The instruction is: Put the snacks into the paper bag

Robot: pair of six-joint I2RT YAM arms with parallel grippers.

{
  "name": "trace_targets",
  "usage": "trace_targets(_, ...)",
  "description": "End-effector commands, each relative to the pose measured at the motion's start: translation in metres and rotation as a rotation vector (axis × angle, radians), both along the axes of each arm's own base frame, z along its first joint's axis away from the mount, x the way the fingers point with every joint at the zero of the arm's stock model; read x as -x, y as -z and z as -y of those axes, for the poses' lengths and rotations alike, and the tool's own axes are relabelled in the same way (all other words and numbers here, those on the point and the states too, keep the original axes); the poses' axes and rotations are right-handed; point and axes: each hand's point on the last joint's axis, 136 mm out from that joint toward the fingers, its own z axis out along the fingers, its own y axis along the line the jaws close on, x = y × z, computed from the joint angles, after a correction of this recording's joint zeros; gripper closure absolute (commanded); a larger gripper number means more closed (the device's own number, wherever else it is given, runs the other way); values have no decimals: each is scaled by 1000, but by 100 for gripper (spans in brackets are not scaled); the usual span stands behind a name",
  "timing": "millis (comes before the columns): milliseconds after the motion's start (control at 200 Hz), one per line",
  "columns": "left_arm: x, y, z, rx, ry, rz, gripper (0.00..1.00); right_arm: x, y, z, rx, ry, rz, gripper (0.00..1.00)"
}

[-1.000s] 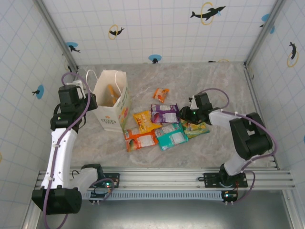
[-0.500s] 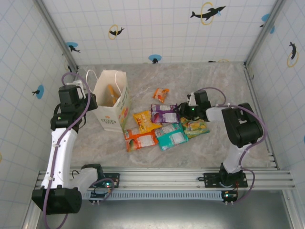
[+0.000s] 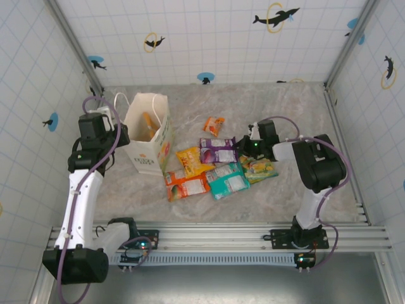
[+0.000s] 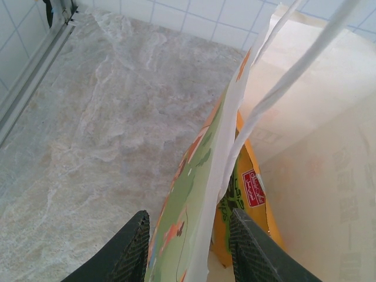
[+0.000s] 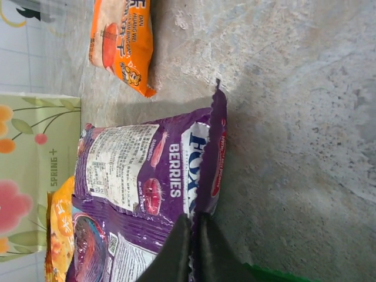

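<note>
Right hand [image 5: 192, 228] is nearly closed, its two dark fingers pinching the near edge of the purple packet [image 5: 147, 176], which lies flat on the desk [image 5: 305, 117]. The fingertips stay slightly apart, and the pinched foil shows between them. From above, this hand [image 3: 244, 147] sits at the purple packet's right edge, under its own wrist.

An orange packet [image 5: 120, 44] lies apart from the purple one, cut off at the top of the wrist view. A yellow packet [image 3: 192, 159] touches the purple one on the left. In front lie a teal packet [image 3: 228, 180] and a red-orange packet [image 3: 186, 185], overlapping. A green packet [image 3: 261, 168] is partly covered by the right arm, so its print cannot be read.

Left hand [image 4: 188, 226] stands half open astride the left wall of the bag [image 4: 194, 176]. One finger is outside and one inside, but I cannot tell whether the pads actually press the paper. A string handle [image 4: 282, 88] crosses close to the lens, blurred. The bag stands upright at the left of the desk, and a yellow-orange packet [image 4: 249, 194] shows inside it — mostly hidden by the wall.
</note>
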Motion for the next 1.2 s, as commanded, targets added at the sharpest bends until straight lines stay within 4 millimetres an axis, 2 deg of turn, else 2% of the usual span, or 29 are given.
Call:
trace_targets(0,-1,-7,-3,2,-12,10,60,-12,-39,-1,-17,2,119,96)
trace_targets(120,3,-22,-2,-3,-3,51,60,-12,-70,0,-10,-15,208,100)
trace_targets(205,8,-37,-1,-10,1,103,53,-10,-94,1,0,-32,275,100)
trace_targets(335,15,-49,-2,-35,9,122,47,-7,-130,3,49,-59,390,100)
trace_targets(510,21,-57,5,-36,58,136,40,8,-176,-5,157,-142,606,100)
trace_targets(651,29,-79,11,-35,92,216,41,21,-204,-10,256,-219,748,100)
trace_targets(796,46,-107,33,-58,238,343,43,37,-233,-17,291,-312,897,100)
trace_targets(851,54,-118,46,-77,334,397,44,40,-242,-16,303,-326,936,100)
trace_targets(951,74,-128,74,-95,527,508,41,57,-260,-26,256,-416,1022,100)
trace_targets(1046,91,-129,95,-97,678,575,36,70,-273,-35,236,-483,1098,100)
trace_targets(1196,104,-113,115,-68,848,558,32,98,-287,-58,200,-611,1201,100)
